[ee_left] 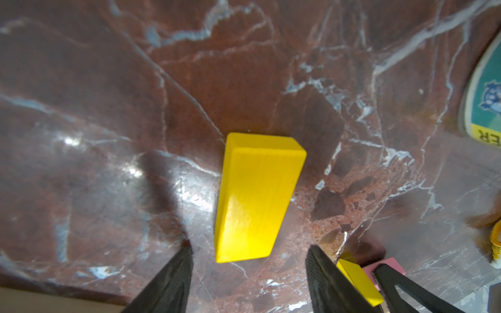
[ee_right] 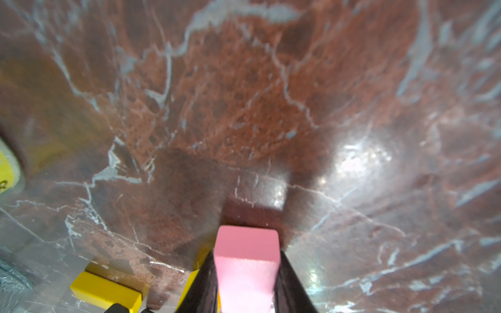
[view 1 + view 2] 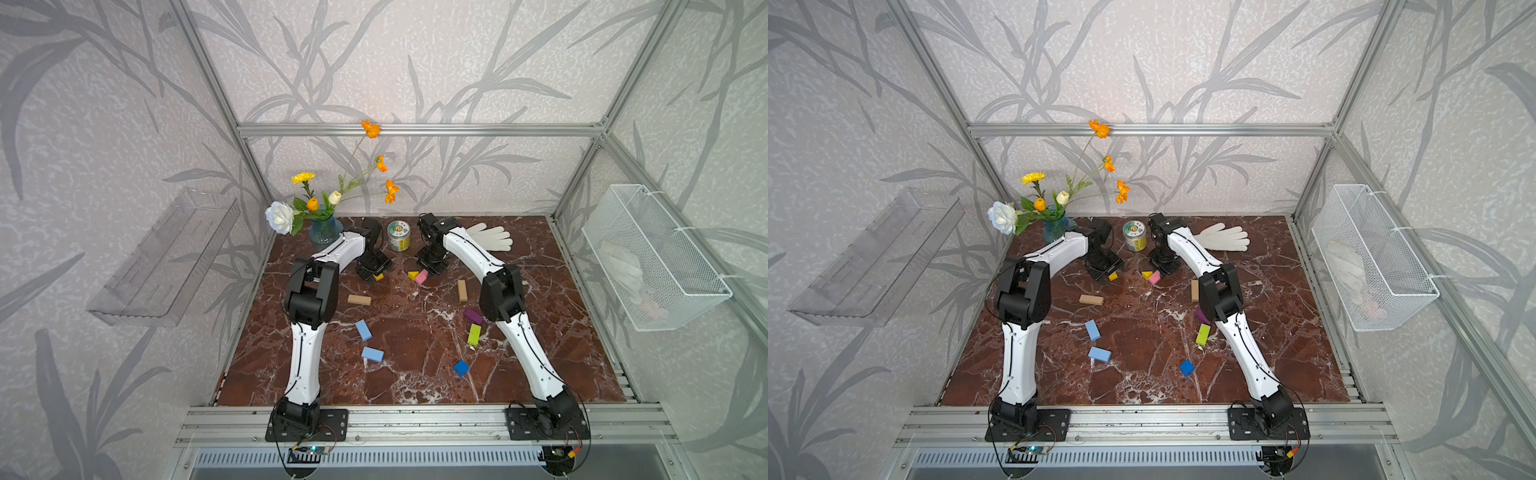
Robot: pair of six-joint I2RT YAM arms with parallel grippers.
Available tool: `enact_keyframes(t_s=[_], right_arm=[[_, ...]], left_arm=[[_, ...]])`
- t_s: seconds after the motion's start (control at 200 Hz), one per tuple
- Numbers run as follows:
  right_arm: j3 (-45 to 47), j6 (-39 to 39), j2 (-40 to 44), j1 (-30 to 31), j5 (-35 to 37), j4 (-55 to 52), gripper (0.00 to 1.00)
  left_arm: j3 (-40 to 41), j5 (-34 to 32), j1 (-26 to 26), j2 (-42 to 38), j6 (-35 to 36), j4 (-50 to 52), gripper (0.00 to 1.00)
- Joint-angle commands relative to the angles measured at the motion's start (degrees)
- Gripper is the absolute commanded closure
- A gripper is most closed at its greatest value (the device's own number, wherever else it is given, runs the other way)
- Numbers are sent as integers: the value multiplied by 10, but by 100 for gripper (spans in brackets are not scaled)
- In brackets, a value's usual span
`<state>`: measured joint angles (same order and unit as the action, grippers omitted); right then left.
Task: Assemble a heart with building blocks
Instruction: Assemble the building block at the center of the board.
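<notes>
My left gripper (image 1: pixel 249 246) hangs open over a yellow block (image 1: pixel 260 195) lying flat on the marble; its fingers straddle the block's near end without touching it. In a top view that gripper (image 3: pixel 374 270) is at the back left. My right gripper (image 2: pixel 246 253) is shut on a pink block (image 2: pixel 246 260), held low beside a second yellow block (image 3: pixel 412 274). Loose building blocks lie scattered: tan (image 3: pixel 359 299), tan (image 3: pixel 461 290), light blue (image 3: pixel 363 330), light blue (image 3: pixel 372 354), dark blue (image 3: pixel 461 368), lime green (image 3: pixel 474 334), purple (image 3: pixel 473 316). No heart is in view.
A round tin (image 3: pixel 398 235) stands between the two grippers at the back. A white glove (image 3: pixel 490 237) lies back right and a blue vase (image 3: pixel 325 230) of flowers back left. A wire basket (image 3: pixel 652 257) and a clear shelf (image 3: pixel 166 257) hang on the side walls.
</notes>
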<state>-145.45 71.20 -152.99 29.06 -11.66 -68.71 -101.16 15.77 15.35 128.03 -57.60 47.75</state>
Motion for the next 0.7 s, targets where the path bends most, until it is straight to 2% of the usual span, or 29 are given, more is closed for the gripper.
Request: enact_keyframes(t_s=[0.0,0.115,0.24,0.365,0.7], right_arm=[[-6,-5,-24,3,-1,-12,77],[-7,-9,-23,3,0,-17,56],[-10,-9,-21,3,9,-25,44],[-18,-12,-18,2,21,-34,38],[-1,-42,57,-25,91,-63,35]], left_arm=[[8,-19,-4,37,2,17,31],[9,-18,-4,37,2,15,31],[12,-19,-4,35,2,14,31],[13,-19,-4,33,3,15,30],[0,-29,-4,38,11,28,31]])
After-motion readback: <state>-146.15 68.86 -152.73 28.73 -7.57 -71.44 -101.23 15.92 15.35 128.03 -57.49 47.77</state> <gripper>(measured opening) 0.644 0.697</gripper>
